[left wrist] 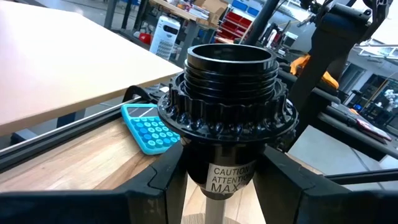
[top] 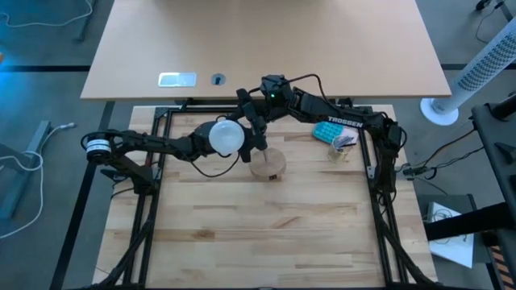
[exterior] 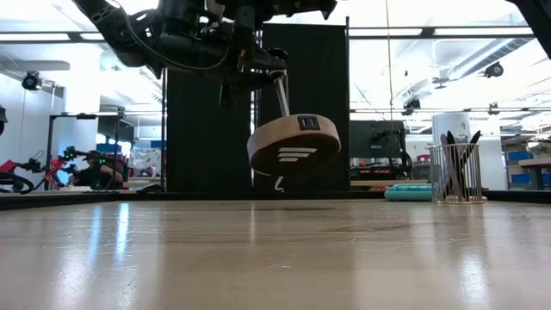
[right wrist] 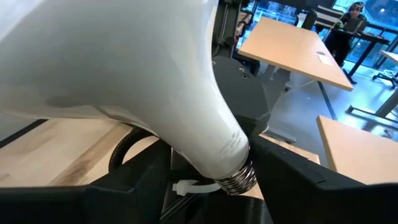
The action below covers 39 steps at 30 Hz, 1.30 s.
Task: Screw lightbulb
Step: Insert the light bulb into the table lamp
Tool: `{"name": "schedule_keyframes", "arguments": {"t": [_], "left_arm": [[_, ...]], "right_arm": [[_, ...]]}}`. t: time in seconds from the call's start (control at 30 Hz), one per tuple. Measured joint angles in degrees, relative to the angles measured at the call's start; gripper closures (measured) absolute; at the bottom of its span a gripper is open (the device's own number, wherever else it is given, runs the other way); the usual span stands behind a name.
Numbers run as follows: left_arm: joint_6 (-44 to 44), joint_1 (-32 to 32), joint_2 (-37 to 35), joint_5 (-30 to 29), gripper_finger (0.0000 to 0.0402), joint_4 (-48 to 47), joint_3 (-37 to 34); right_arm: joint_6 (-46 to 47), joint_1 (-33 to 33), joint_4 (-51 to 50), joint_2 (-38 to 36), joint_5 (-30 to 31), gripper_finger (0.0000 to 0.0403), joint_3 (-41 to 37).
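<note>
**Fig. 1. Bulb and socket both held aloft, before engagement.**

The right end effector (right wrist: 208, 179) is closed on the narrow neck of the lightbulb (top: 227, 137). In the right wrist view the threaded metal base projects just past the fingers. The left end effector (left wrist: 227, 182) is clamped on the body of the black socket (left wrist: 230, 81), below its ribbed collar.

In the high view the bulb sits just left of centre, over the left arm's wrist, near the socket but not in it. The left wrist view shows the socket mouth empty.

In the low view the wooden disc (exterior: 293, 145) that carries the socket hangs tilted in the upper centre of the frame, clear of the worktop (top: 242, 234). A blue calculator (top: 329, 130) lies toward the upper right of the high view.

**Hazards, as judged from these views.**
- (a) Cross-threading. Neither part rests on anything and the disc is tilted, so the two axes may not line up at first contact.
- (b) Slip at the neck. The tapered neck looks smooth, so torque or axial push could turn or eject the bulb inside the grip.
- (c) Fixture rotation. The disc hangs below the grasp, so it could swing or twist in the left fingers under screwing torque.
- (d) Excess squeeze on the neck could crack it.
- (e) Losing either grip would drop a part onto the worktop.
</note>
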Motion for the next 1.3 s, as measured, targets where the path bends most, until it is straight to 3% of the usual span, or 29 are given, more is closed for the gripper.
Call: {"name": "schedule_keyframes", "arguments": {"t": [0.43,0.77,1.3], "left_arm": [[1.0,-0.1,0.0,0.0,0.0258,-0.3,0.0],[-0.8,-0.1,0.0,-0.1,0.0258,-2.7,0.0],[-4.3,-0.5,0.0,-0.8,0.0258,-5.1,-0.2]], "right_arm": [[-4.9,-0.1,1.8,0.0,-5.2,0.0187,-0.1],[1.1,-0.7,0.9,1.6,-4.2,0.0189,-0.3],[3.4,-0.8,-0.5,1.9,-3.8,0.0267,-0.4]]}}
